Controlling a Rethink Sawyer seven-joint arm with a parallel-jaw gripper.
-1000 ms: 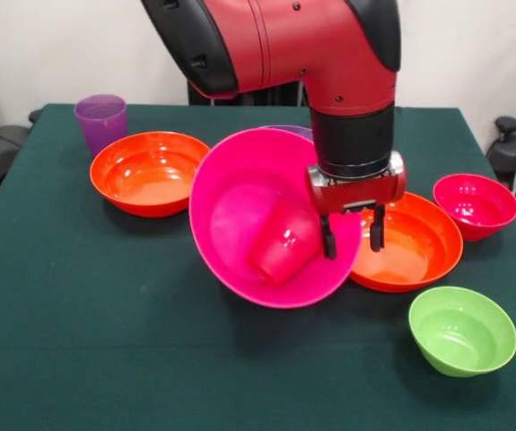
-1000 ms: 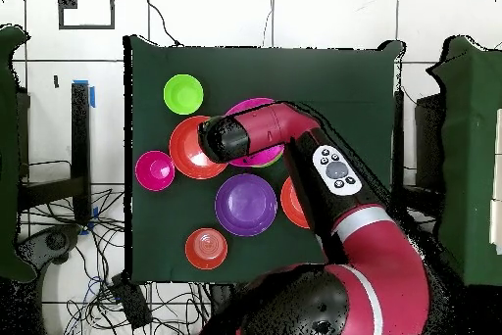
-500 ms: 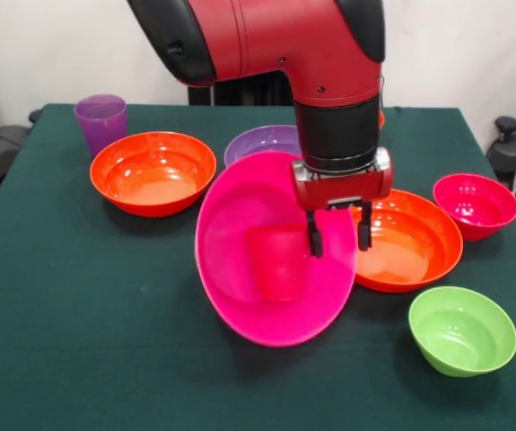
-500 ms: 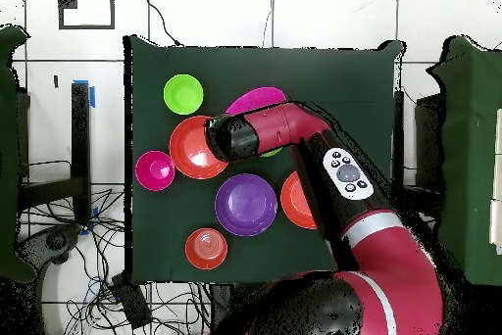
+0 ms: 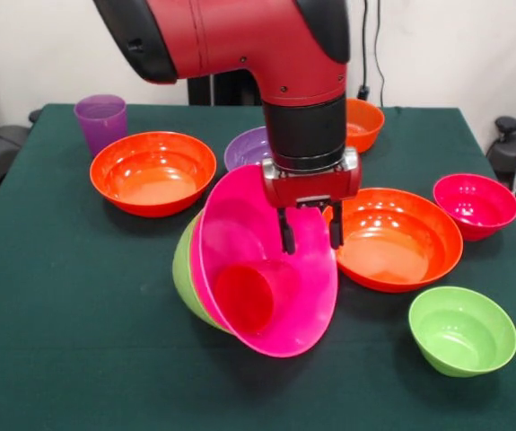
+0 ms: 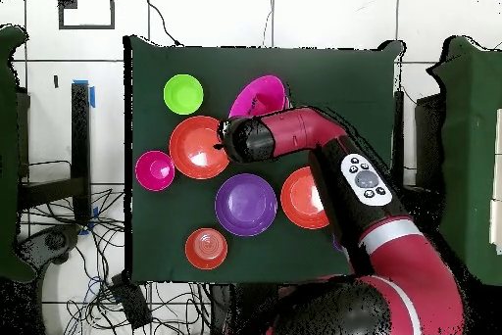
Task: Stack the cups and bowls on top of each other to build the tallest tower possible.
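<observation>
front view first: gripper (image 5: 310, 237) hangs from the red and black arm (image 5: 240, 40) over the middle of the green table (image 5: 69, 332), its two dark fingers (image 5: 286, 235) wide apart and straddling the upper rim of the big hot pink bowl (image 5: 275, 269). that bowl is tipped steeply on its side, its opening facing the near right, and it sits nested in a lime green bowl (image 5: 184, 269) that shows as a crescent on its left. a red-pink cup (image 5: 247, 294) lies on its side inside the pink bowl, low down, mouth toward the camera. left and further back is an orange bowl (image 5: 153, 171), upright, with the purple cup (image 5: 101, 122) standing just beyond its far left edge. a purple bowl (image 5: 245, 147) peeks out behind the arm, and a smaller orange bowl (image 5: 363, 122) sits at the far side. right of the gripper lies a wide orange bowl (image 5: 394, 237), close against the tipped pink one; whether they touch i cannot tell. a small red-pink bowl (image 5: 475, 205) is near the right edge, and a small lime green bowl (image 5: 462, 329) is nearest, at the right.

overhead view: the arm (image 6: 314, 145) reaches up from the bottom and covers the gripper. the hot pink bowl (image 6: 257, 96) juts out past its end. the purple bowl (image 6: 245, 204) lies in the middle, with orange bowls all to the left of the arm.
</observation>
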